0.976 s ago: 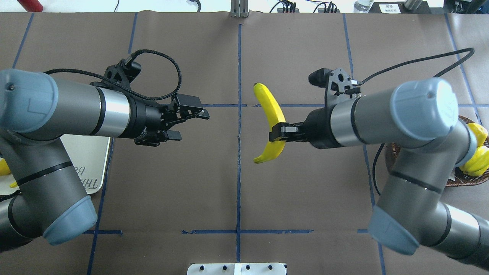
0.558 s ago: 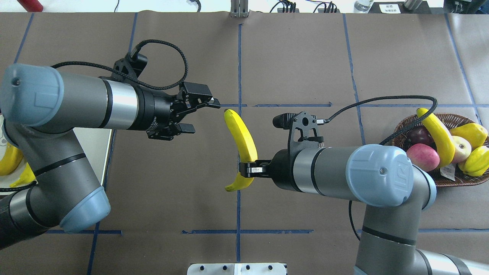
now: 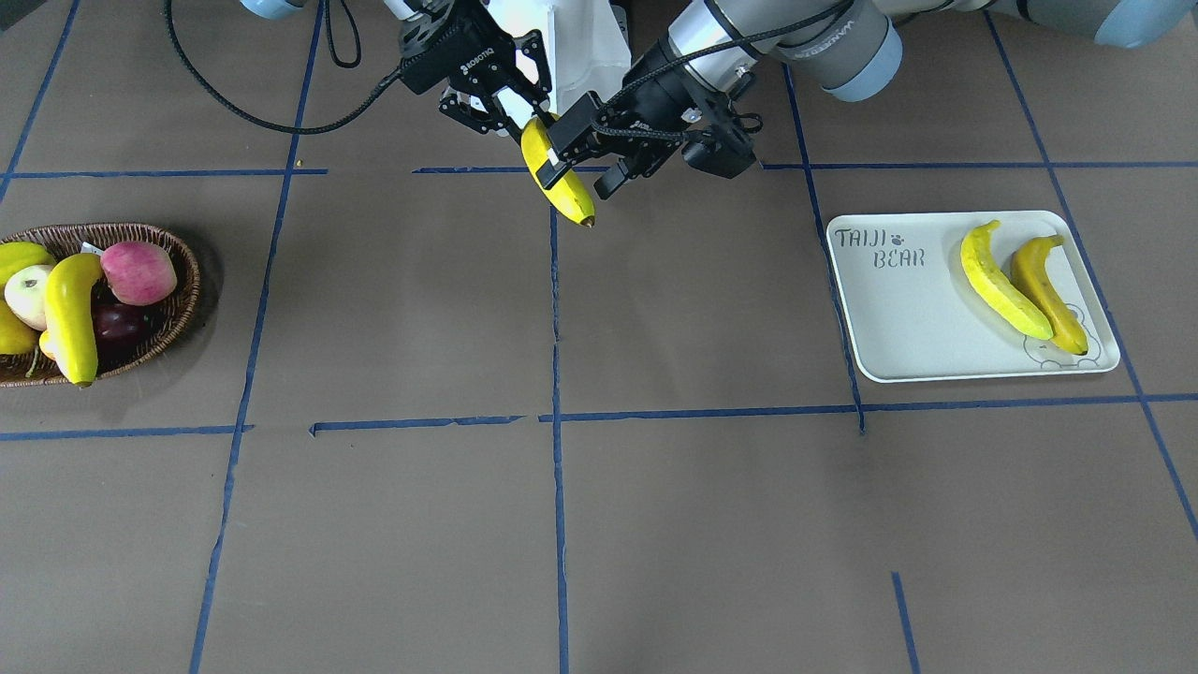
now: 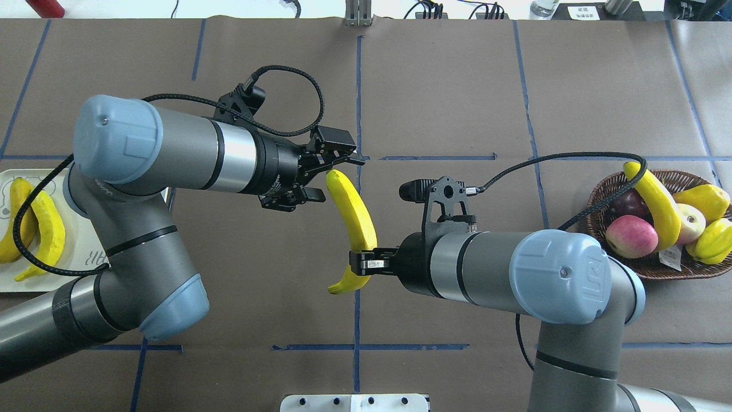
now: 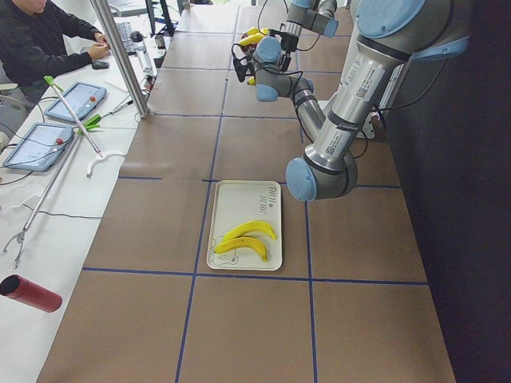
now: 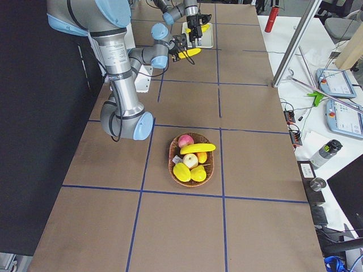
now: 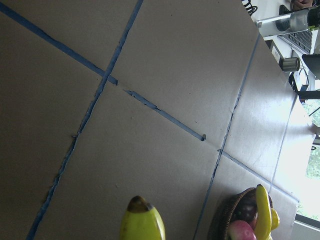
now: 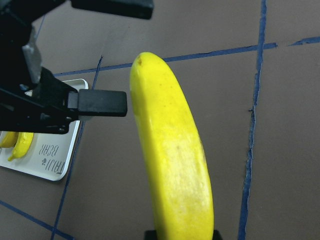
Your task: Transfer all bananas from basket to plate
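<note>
My right gripper is shut on a banana near its lower end and holds it above the table's middle. My left gripper is open, with its jaws on either side of that banana's far end. In the right wrist view both black left fingers show near the banana. The left wrist view shows the banana's dark tip. Another banana lies in the wicker basket at the right. Two bananas lie on the plate at the left.
The basket also holds pink-red apples and short yellow fruit. Blue tape lines cross the brown table cover. A white block sits at the near edge. A side table with tablets, a metal pole and a seated operator lie beyond the far edge.
My right arm brought the banana left and nearer to the robot. My left gripper moved right, still open, until its jaws reached the banana's far end.
</note>
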Robot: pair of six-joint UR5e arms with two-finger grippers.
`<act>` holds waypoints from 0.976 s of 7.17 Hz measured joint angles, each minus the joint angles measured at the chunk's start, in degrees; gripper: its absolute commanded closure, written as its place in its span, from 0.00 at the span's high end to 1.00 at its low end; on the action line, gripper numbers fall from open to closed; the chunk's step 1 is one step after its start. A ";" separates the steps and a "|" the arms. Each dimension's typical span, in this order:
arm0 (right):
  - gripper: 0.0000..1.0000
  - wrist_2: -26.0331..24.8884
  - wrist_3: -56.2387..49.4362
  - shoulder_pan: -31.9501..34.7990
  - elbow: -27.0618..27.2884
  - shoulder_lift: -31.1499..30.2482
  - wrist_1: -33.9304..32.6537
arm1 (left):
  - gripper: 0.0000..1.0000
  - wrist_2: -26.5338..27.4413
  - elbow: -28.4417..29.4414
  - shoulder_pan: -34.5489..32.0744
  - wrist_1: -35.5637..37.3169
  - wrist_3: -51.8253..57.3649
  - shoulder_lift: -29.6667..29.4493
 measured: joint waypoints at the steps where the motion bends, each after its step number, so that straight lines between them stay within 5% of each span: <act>1: 0.01 0.03 0.00 -0.02 0.07 0.02 0.02 | 0.97 0.02 0.55 0.69 0.00 0.02 -0.12; 2: 0.01 0.05 0.00 -0.02 0.09 0.05 0.03 | 0.86 0.05 1.03 1.38 0.00 0.06 -0.15; 3: 0.01 0.06 0.00 -0.03 0.11 0.08 0.02 | 0.29 0.08 1.35 1.87 0.00 0.08 -0.30; 4: 0.01 0.06 0.00 -0.03 0.11 0.10 0.01 | 0.00 0.06 1.47 2.19 -0.03 0.11 -0.53; 5: 0.11 0.06 0.00 -0.02 0.12 0.11 0.00 | 0.00 -0.02 1.48 2.34 -0.11 0.31 -0.61; 6: 0.84 0.04 0.00 0.02 0.15 0.11 0.02 | 0.00 -0.11 1.47 2.37 -0.20 0.59 -0.58; 7: 0.99 0.01 0.52 0.04 0.27 0.09 0.11 | 0.00 -0.14 1.47 2.36 -0.22 0.73 -0.54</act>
